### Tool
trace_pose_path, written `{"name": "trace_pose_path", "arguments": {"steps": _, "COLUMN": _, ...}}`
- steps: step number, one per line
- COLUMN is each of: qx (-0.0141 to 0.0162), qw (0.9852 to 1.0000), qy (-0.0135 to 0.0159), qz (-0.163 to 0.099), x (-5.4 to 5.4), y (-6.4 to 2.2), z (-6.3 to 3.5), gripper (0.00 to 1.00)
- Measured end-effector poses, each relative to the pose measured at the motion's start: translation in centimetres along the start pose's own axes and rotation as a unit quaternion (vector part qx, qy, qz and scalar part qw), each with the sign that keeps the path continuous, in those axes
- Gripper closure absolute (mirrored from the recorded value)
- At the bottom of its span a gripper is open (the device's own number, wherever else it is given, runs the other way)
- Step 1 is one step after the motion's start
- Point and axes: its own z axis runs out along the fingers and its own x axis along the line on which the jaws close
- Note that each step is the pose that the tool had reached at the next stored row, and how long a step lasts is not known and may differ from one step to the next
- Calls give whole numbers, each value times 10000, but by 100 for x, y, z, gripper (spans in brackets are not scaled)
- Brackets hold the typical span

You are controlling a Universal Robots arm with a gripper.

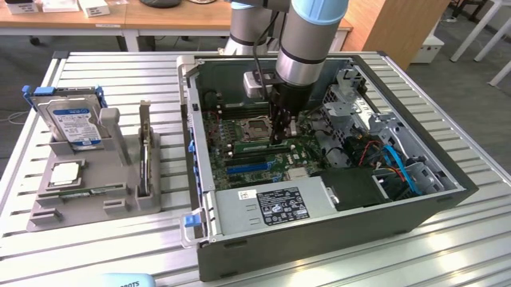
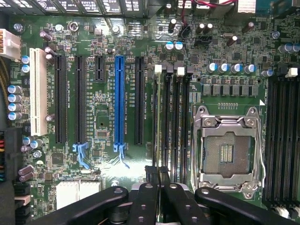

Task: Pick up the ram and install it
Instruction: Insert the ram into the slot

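My pincer [image 2: 157,172] is pinched nearly shut on the ram [image 2: 156,117], which hangs straight below it. Its long axis runs nine-to-three o'clock in the exterior view, parallel to the memory slots [image 2: 177,122].

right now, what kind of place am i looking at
Probably a robotics lab or test bench for computer assembly: a robot arm reaches into an open computer case on a slatted metal table, a grey fixture beside it holds a hard drive and other parts, and wooden desks stand behind.
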Motion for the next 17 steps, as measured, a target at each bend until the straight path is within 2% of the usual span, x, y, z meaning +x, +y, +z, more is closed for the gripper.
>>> {"name": "trace_pose_path", "arguments": {"steps": 17, "qx": -1, "qw": 10000, "qy": 2, "qz": 5, "x": -1, "y": -2, "z": 13, "gripper": 88}}
